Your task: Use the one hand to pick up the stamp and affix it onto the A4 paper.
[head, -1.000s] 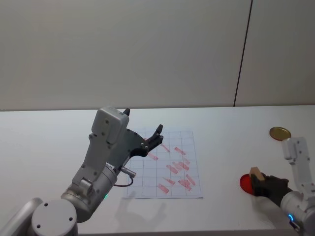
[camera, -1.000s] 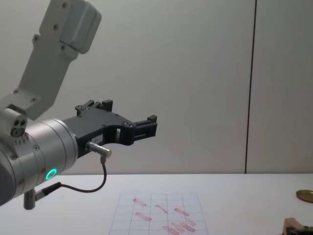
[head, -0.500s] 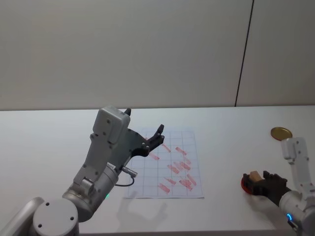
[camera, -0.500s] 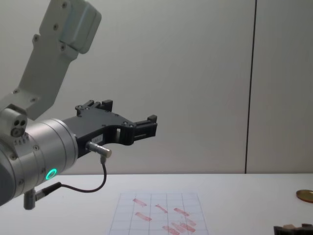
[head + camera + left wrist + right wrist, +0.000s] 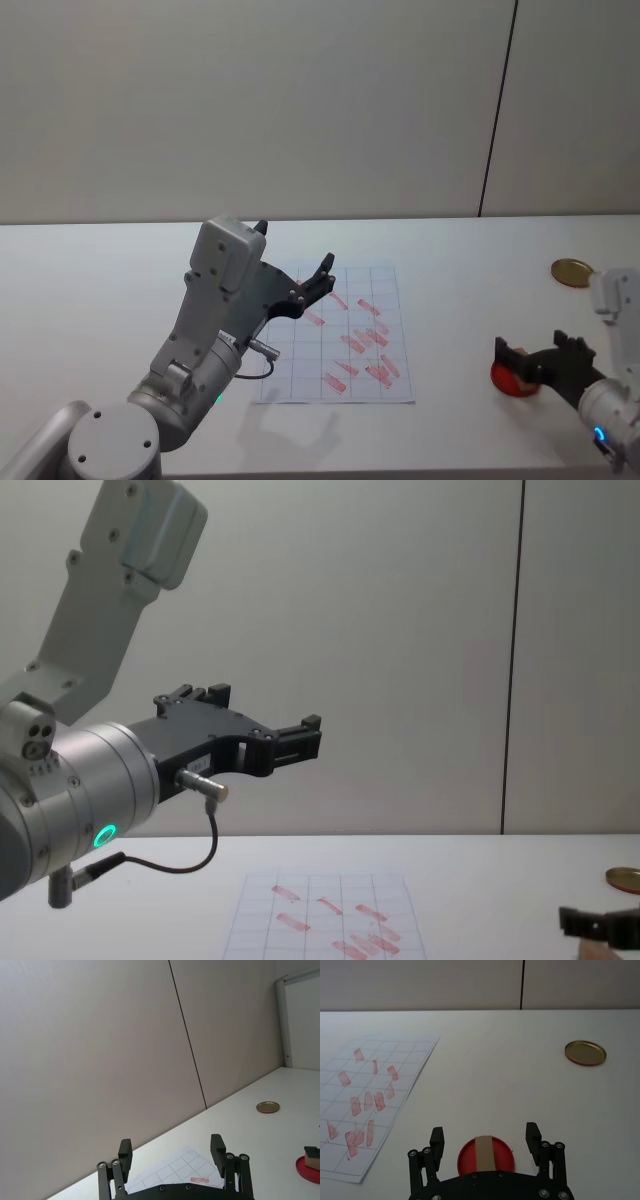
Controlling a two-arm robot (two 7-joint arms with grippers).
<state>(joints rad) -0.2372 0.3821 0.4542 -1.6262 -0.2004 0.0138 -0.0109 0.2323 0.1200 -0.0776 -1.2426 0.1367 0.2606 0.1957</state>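
White tabletop: the black two-finger right gripper (image 5: 485, 1141), spread, half-hides the tan wooden stamp block (image 5: 484, 1153) (lying on a red round pad (image 5: 506, 1158)).

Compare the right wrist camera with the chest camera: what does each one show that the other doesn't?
The right wrist view adds the stamp lying on a red pad, with the open right gripper straddling it, fingers clear of it. The chest view adds the left gripper, raised high above the table. Both share the A4 paper with its red marks and the golden disc.
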